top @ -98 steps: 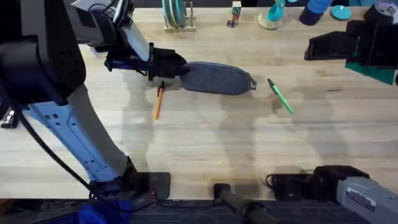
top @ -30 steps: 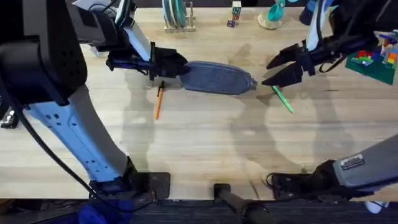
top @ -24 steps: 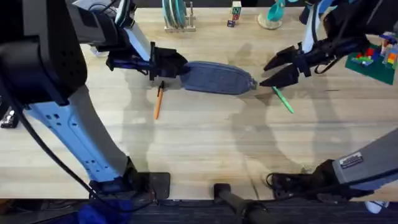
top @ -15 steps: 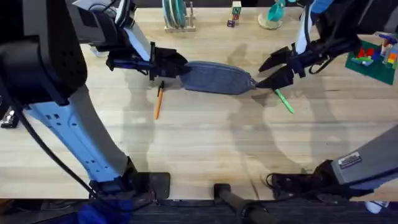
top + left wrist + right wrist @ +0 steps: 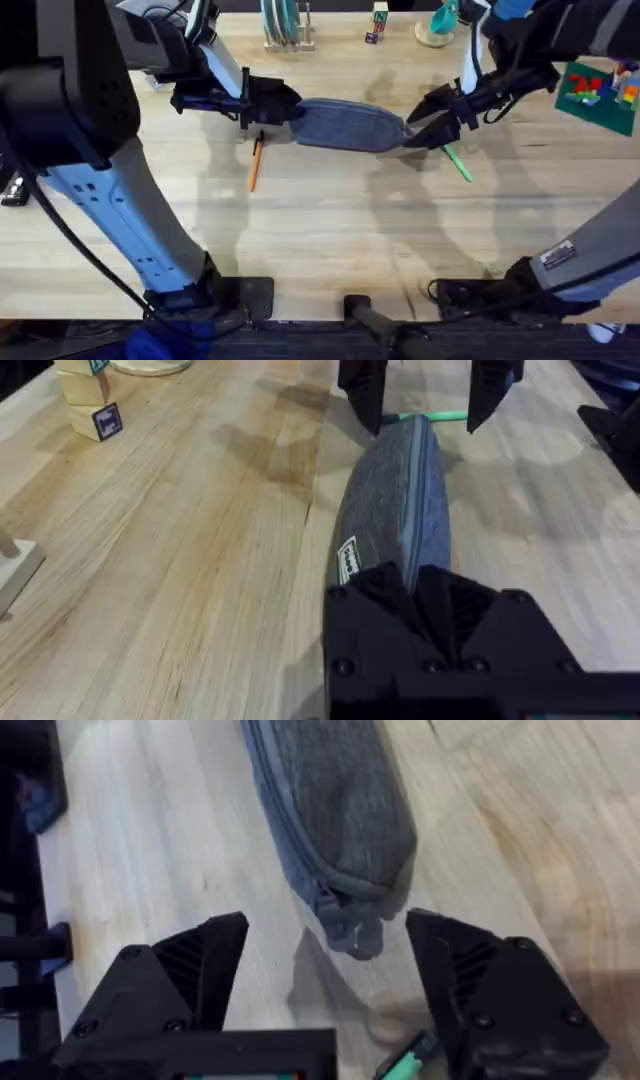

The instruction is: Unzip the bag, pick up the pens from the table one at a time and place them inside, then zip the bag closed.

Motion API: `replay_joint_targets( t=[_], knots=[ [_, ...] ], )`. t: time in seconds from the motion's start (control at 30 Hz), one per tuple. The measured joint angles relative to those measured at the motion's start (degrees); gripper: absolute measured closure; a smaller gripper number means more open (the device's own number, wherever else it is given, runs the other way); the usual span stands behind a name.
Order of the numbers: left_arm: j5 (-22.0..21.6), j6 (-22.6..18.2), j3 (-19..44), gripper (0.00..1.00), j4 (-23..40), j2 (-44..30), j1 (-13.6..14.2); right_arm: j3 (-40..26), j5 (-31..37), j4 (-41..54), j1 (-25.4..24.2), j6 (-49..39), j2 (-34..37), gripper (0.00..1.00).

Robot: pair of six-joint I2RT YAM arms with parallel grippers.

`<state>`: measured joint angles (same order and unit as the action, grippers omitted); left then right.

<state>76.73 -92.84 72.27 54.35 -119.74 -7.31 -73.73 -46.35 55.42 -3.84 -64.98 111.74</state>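
The bag (image 5: 348,125) is seen lying lengthwise on the bench (image 5: 330,230), zipper shut, stretched between the two pincers.

Left pincer (image 5: 283,108): clenched on the bag's near end. In the left wrist view the grey-blue fabric (image 5: 395,500) is seen running straight out from between the black fingers (image 5: 420,595), with a small white label on its side.

Right pincer (image 5: 432,118): released, jaws spread wide, set at the bag's opposite end. In the right wrist view the two fingers (image 5: 195,970) are seen on either side of the pull tab (image 5: 357,935), which lies in the gap between them, not gripped. Whether either finger touches the fabric cannot be told.

Green pen (image 5: 456,161): on the bench just beside the right pincer, on its outer side away from the bag; its tip end is glimpsed beside one finger in the right wrist view (image 5: 403,1063).

Orange pen (image 5: 254,166): on the bench near the left pincer, just off the bag's clamped end, apart from the fabric.

Both pens are outside the bag.
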Motion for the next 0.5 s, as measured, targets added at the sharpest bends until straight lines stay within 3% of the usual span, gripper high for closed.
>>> replay_joint_targets(
  t=[0.5],
  knots=[
    [0.0,0.0,0.0,0.959,0.0,0.0,0.0,0.0,0.0,-0.1,0.4,0.0,0.9,0.113]
  ],
)
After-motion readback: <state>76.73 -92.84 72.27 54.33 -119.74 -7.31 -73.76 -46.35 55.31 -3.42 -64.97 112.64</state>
